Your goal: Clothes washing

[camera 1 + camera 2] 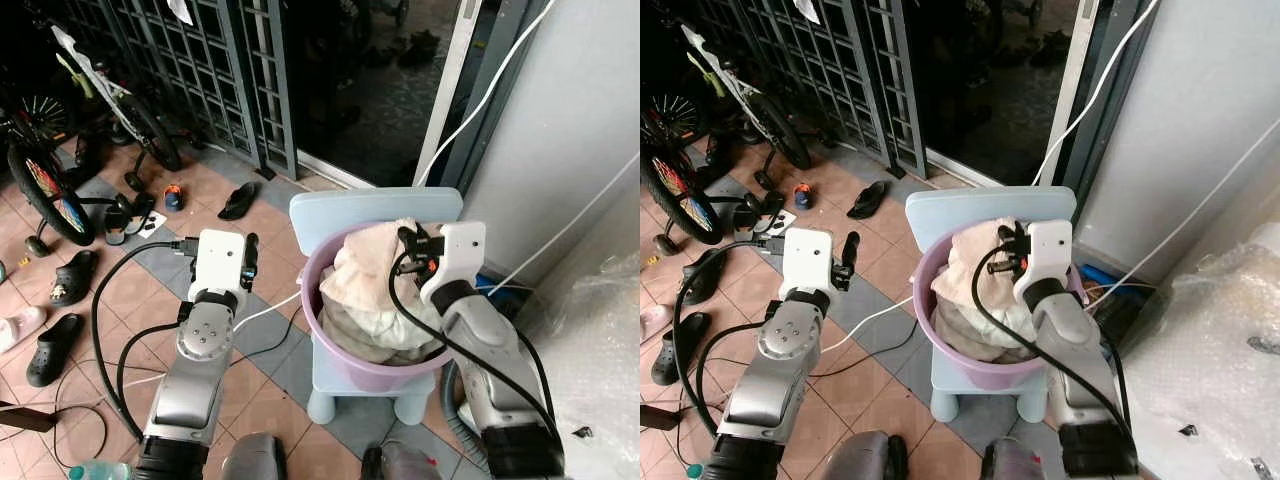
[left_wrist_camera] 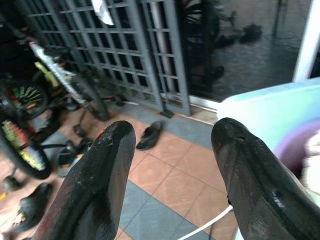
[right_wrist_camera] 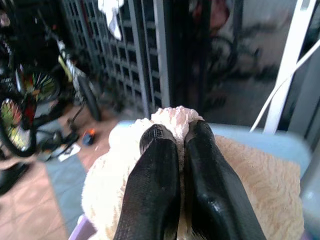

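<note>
Cream fluffy towel (image 1: 372,272) lay heaped in the lilac plastic basin (image 1: 345,365) on a pale blue chair (image 1: 330,215). Soft, light, probably dry. Right end effector (image 3: 181,137) pinched a top fold; left end effector (image 2: 172,145) hung apart, empty.

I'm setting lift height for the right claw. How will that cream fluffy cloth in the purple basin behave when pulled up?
Probably floppy: the cream cloth lies in soft folds over the purple basin, so it should drape and trail. It looks plush, likely light if dry. The right claw pinches only a small tuft, so the rest may drag the other laundry or slip free.
</note>
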Available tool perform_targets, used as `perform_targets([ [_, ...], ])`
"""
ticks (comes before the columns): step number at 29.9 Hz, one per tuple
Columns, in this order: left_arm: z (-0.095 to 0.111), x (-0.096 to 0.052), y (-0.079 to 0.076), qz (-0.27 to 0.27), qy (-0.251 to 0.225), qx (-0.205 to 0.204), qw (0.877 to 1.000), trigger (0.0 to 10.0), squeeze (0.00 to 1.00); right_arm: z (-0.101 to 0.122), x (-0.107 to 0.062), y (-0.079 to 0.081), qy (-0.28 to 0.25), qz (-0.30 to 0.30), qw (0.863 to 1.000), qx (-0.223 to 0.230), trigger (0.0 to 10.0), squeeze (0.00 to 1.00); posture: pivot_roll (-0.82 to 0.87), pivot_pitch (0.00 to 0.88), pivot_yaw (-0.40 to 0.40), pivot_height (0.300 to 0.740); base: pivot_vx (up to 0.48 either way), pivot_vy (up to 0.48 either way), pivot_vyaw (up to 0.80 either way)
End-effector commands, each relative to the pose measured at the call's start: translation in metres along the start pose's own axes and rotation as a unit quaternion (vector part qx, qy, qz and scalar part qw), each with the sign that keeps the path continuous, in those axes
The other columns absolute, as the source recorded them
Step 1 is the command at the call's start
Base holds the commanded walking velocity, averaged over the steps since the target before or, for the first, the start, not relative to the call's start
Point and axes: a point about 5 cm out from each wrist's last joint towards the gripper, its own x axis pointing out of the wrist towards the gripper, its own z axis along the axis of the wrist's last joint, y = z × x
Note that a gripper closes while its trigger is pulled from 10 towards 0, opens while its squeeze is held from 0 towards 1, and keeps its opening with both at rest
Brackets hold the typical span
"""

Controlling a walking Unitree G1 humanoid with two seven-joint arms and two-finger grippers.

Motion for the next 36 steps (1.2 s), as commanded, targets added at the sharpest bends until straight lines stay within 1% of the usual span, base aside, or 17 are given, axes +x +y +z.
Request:
perform_targets([
  [1, -0.004, -0.001, 0.004, 0.010, 0.003, -0.003, 1.000, 10.0, 0.00, 0.017, -0.001, 0.002, -0.038, -0.003, 0.999, -0.023, 0.0, 0.00, -0.02, 0.000, 0.055, 0.740, 0.000, 0.000, 0.00],
  [2, -0.004, -0.002, 0.003, 0.008, 0.002, 0.000, 1.000, 10.0, 0.00, 0.018, -0.001, 0.003, -0.040, -0.005, 0.999, -0.029, 1.3, 0.00, -0.02, 0.000, 0.055, 0.740, 0.000, 0.000, 0.00],
  [3, -0.004, -0.002, 0.003, 0.007, 0.001, 0.002, 1.000, 10.0, 0.00, 0.019, -0.001, 0.004, -0.039, -0.005, 0.999, -0.032, 1.3, 0.00, -0.02, 0.000, 0.055, 0.740, 0.000, 0.000, 0.00],
  [4, -0.005, -0.002, 0.000, 0.003, 0.001, 0.000, 1.000, 10.0, 0.00, 0.018, 0.002, 0.007, -0.030, -0.012, 0.999, -0.027, 10.0, 0.00, -0.02, 0.000, 0.055, 0.740, 0.000, 0.000, 0.00],
  [7, -0.004, -0.001, -0.003, -0.001, 0.002, 0.002, 1.000, 10.0, 0.00, 0.020, 0.007, 0.009, -0.034, -0.018, 0.999, -0.026, 10.0, 0.00, -0.01, 0.000, 0.059, 0.740, 0.000, 0.000, -0.68],
  [12, -0.004, 0.000, 0.000, -0.005, -0.002, 0.000, 1.000, 10.0, 0.00, 0.028, 0.008, 0.009, -0.043, -0.027, 0.998, -0.036, 10.0, 0.00, -0.02, 0.000, 0.064, 0.740, 0.000, 0.000, -0.75],
  [14, -0.004, 0.001, 0.000, -0.009, -0.005, -0.003, 1.000, 10.0, 0.00, 0.032, 0.011, 0.004, -0.050, -0.040, 0.997, -0.047, 10.0, 0.00, -0.02, 0.000, 0.063, 0.740, 0.000, -0.281, -0.75],
  [19, -0.002, 0.002, -0.003, -0.014, -0.009, -0.007, 1.000, 10.0, 0.00, 0.037, 0.016, -0.001, -0.056, -0.051, 0.996, -0.052, 10.0, 0.00, -0.02, 0.000, 0.057, 0.740, 0.000, -0.286, -0.76],
  [23, -0.002, 0.002, -0.004, -0.016, -0.010, -0.008, 1.000, 10.0, 0.00, 0.042, 0.021, -0.001, -0.066, -0.053, 0.995, -0.059, 10.0, 0.00, -0.02, 0.000, 0.060, 0.740, 0.000, -0.286, -0.76],
  [24, -0.002, 0.002, -0.004, -0.016, -0.010, -0.007, 1.000, 10.0, 0.00, 0.045, 0.022, -0.001, -0.073, -0.057, 0.993, -0.070, 10.0, 0.00, -0.02, 0.000, 0.062, 0.740, 0.000, -0.289, -0.76],
  [27, -0.002, 0.002, -0.004, -0.016, -0.010, -0.008, 1.000, 10.0, 0.00, 0.052, 0.025, -0.003, -0.087, -0.065, 0.990, -0.084, 10.0, 0.00, -0.02, 0.000, 0.064, 0.740, 0.000, -0.286, -0.76],
  [29, -0.002, 0.003, -0.004, -0.016, -0.010, -0.008, 1.000, 10.0, 0.00, 0.059, 0.028, -0.005, -0.100, -0.073, 0.988, -0.093, 10.0, 0.00, -0.02, 0.000, 0.065, 0.740, 0.000, -0.285, -0.77],
  [31, -0.002, 0.003, -0.004, -0.017, -0.011, -0.009, 1.000, 10.0, 0.00, 0.075, 0.033, -0.012, -0.127, -0.091, 0.981, -0.114, 10.0, 0.00, -0.02, 0.000, 0.065, 0.740, 0.000, -0.287, -0.76],
  [33, -0.002, 0.003, -0.004, -0.017, -0.011, -0.010, 1.000, 10.0, 0.00, 0.083, 0.035, -0.019, -0.139, -0.105, 0.977, -0.124, 10.0, 0.00, -0.02, 0.000, 0.065, 0.740, 0.000, -0.283, -0.77],
  [36, -0.002, 0.004, -0.005, -0.017, -0.012, -0.011, 1.000, 10.0, 0.00, 0.088, 0.039, -0.028, -0.144, -0.122, 0.973, -0.136, 10.0, 0.00, -0.03, 0.000, 0.066, 0.740, 0.000, -0.275, -0.76],
])
